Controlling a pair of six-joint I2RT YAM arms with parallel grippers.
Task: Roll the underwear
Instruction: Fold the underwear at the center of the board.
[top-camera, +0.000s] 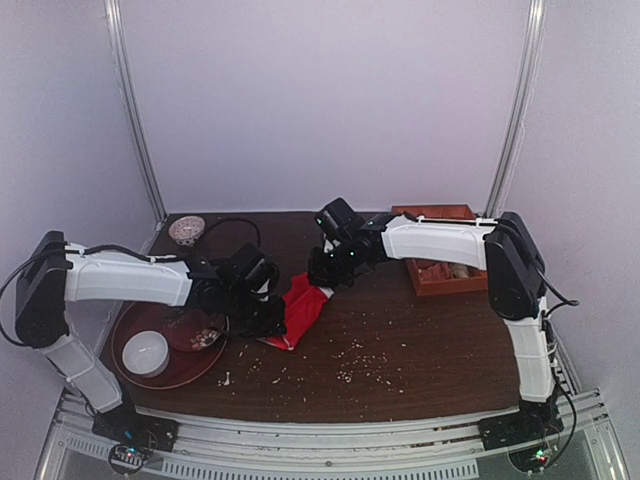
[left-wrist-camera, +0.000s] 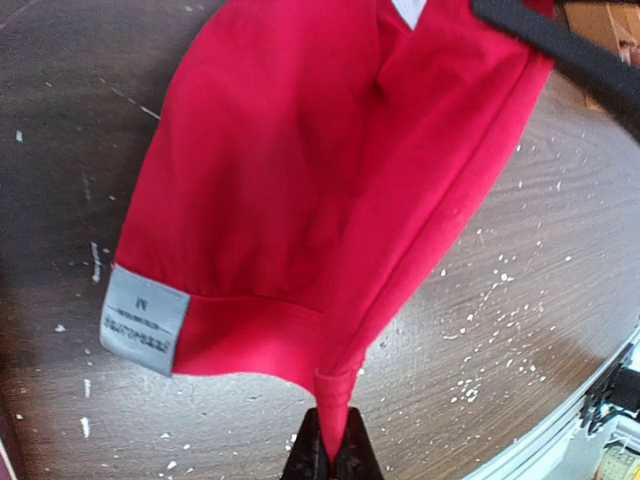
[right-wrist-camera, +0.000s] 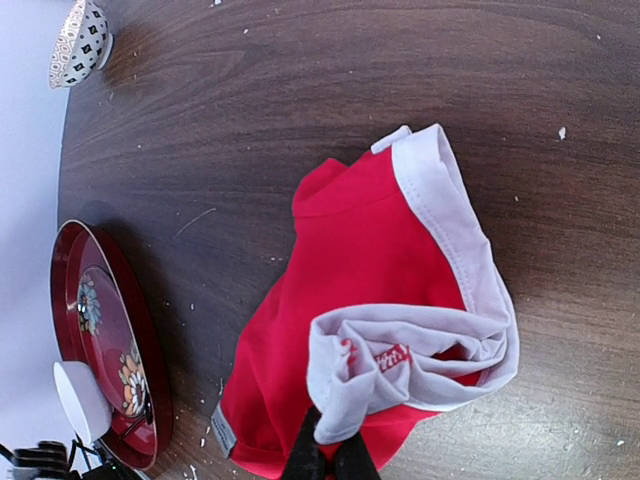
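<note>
The underwear (right-wrist-camera: 340, 290) is lying near the middle of the counter (top-camera: 430, 350), between the two arms and just beside a round red plate (top-camera: 195, 368). It is looking like soft, smooth stretch fabric in bright red. A broad white waistband (right-wrist-camera: 465, 260) is curling around in a loop at one end. The body is lying crumpled and partly folded, not flat.

The left jaws are pressing tightly together on a thin red fold at the hem, which is bunching into a narrow neck between them. The right jaws are pinching a gathered part of the white waistband.

A grey sewn label (left-wrist-camera: 145, 320) is sticking out at the hem. One letter on it is looking like an M, and the smaller line beside it is too blurred to read. On the waistband a small red patch (right-wrist-camera: 392, 356) is carrying white lettering, which I cannot read.

The counter is showing dark brown wood grain, sprinkled with pale crumbs (top-camera: 350, 365). The glossy plate is carrying a flower pattern and a white round object (top-camera: 146, 352). A small patterned bowl (top-camera: 186, 229) is standing at the far left, and a wooden box (top-camera: 440, 278) at the far right.
</note>
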